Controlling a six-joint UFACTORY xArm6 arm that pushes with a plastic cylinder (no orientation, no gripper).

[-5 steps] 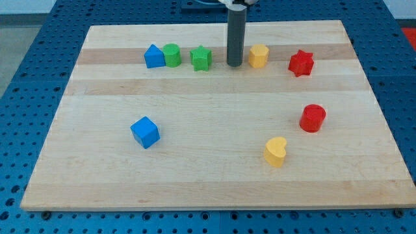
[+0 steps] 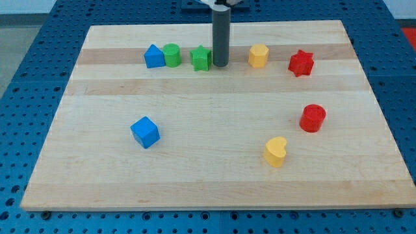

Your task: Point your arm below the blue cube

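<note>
Our smooth dark rod, my tip [image 2: 220, 65], sits just right of the green star [image 2: 201, 58]; no pincer fitted, so no jaw state. Glossy blue cube [image 2: 145, 132] lies lower left on the pale wooden board [image 2: 214, 175], well apart.

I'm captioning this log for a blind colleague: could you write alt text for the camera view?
My tip rests near the board's top edge, right beside the green star, far from the blue cube at lower left. Six other coloured blocks are spread over the board.
</note>
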